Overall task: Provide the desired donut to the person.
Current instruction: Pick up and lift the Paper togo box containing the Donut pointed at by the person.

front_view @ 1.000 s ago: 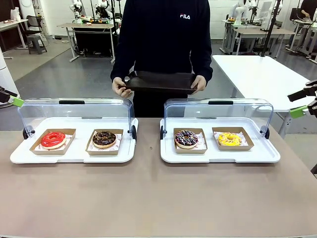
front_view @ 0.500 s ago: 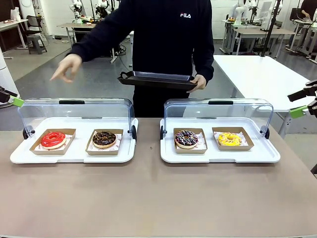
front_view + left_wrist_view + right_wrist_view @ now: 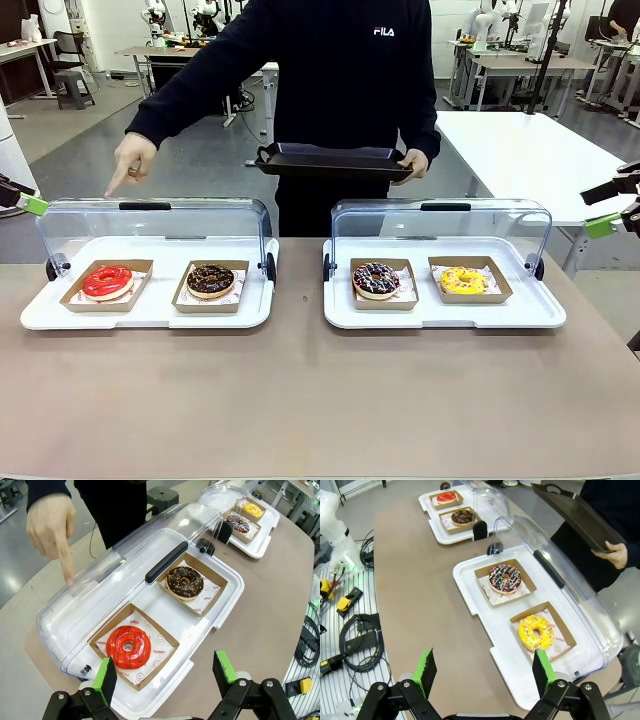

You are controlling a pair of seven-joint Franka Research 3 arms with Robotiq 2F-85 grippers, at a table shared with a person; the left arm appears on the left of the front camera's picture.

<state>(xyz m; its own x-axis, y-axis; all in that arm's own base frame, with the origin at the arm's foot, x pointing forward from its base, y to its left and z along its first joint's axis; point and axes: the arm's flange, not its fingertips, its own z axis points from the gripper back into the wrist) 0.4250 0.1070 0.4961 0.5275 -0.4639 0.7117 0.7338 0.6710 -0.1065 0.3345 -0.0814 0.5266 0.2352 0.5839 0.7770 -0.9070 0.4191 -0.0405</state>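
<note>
Two display cases sit side by side on the brown table (image 3: pixel 320 400), towards its far edge, with bare tabletop on my side. The room behind has a grey floor (image 3: pixel 190 160), a white table (image 3: pixel 520 150) at the far right, and more work tables farther back. Cables (image 3: pixel 360 640) lie on the ribbed metal platform along the table's near side.

Left case (image 3: pixel 150 318): white base, clear domed lid (image 3: pixel 150 225) swung back and standing along the far edge. Two shallow cardboard boxes sit inside, side by side. The outer box holds the red donut (image 3: pixel 107 281). The inner box holds a chocolate donut (image 3: pixel 210 280) with light specks.

Right case (image 3: pixel 440 318): same build, lid (image 3: pixel 440 225) swung back too. The inner box holds a sprinkled dark donut (image 3: pixel 376 279). The outer box holds a yellow donut (image 3: pixel 463 281).

The person (image 3: pixel 340 80) stands at the far side, between the cases. The pointing hand (image 3: pixel 132 160) reaches over the left case, index finger aimed down at the lid's end behind the red donut. I cannot tell whether the fingertip touches the lid. The other hand (image 3: pixel 413 163) holds a dark serving tray (image 3: pixel 335 160) level.

Left pincer (image 3: pixel 165 672) hangs clear of the left case on its outer side, jaws spread wide, nothing between them. Right pincer (image 3: pixel 482 672) hangs clear of the right case on its outer side, jaws likewise spread and empty.
</note>
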